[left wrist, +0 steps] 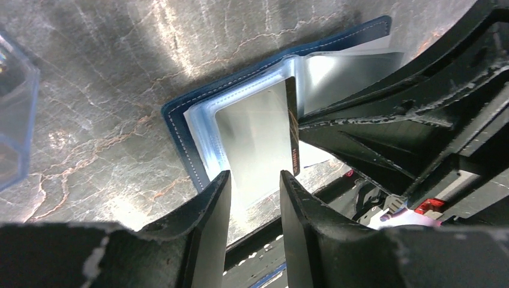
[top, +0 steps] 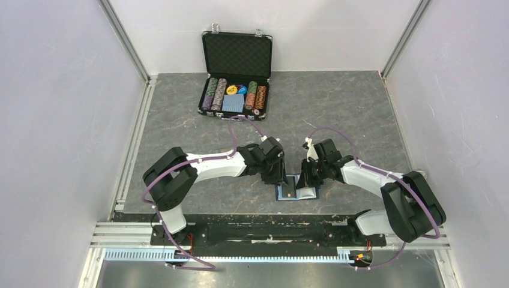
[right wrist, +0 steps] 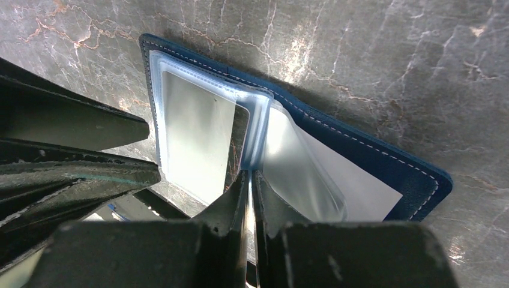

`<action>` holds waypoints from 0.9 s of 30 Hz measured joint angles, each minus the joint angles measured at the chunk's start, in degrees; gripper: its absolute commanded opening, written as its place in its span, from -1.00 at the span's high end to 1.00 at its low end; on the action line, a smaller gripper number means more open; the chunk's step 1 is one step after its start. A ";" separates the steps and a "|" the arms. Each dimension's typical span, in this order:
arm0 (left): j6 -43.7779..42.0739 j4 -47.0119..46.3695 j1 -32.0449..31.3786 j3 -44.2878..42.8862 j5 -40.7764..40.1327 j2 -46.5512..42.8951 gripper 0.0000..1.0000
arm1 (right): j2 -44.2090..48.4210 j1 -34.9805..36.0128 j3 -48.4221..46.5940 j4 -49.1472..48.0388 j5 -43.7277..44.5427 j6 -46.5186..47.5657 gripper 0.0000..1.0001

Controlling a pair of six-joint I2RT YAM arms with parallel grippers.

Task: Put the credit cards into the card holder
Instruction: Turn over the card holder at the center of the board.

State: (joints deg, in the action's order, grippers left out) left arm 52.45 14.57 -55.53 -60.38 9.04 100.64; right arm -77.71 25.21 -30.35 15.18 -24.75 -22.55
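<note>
Left wrist view shows the left gripper open, its 2 fingers apart over the near edge of a clear plastic sleeve. The sleeve belongs to the navy-blue folding card holder, which lies spread open on the grey marbled table. The right gripper is pinched shut on the edge of a clear sleeve by the holder's fold, and 1 dark, glossy credit card lies flat inside the holder's left clear sleeve.
</note>
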 measured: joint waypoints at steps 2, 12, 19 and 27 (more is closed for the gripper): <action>0.00 0.76 0.00 0.00 -0.15 0.22 0.16 | 0.00 0.00 0.00 -0.02 0.00 0.00 0.90; 0.00 2.99 0.00 -0.11 -1.44 0.22 0.17 | 0.09 0.00 0.09 -0.11 -0.04 -0.11 0.91; 0.00 3.10 0.00 -0.11 -1.51 0.22 0.17 | 2.19 0.07 -1.25 4.09 0.15 -0.09 0.91; -0.02 3.10 0.00 -0.11 -1.51 0.22 0.18 | 3.41 0.07 -5.07 5.25 -0.52 -0.11 0.94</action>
State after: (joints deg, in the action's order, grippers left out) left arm 52.42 17.67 -55.53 -60.49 7.53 100.86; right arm -74.30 25.28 -35.42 20.43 -25.28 -22.65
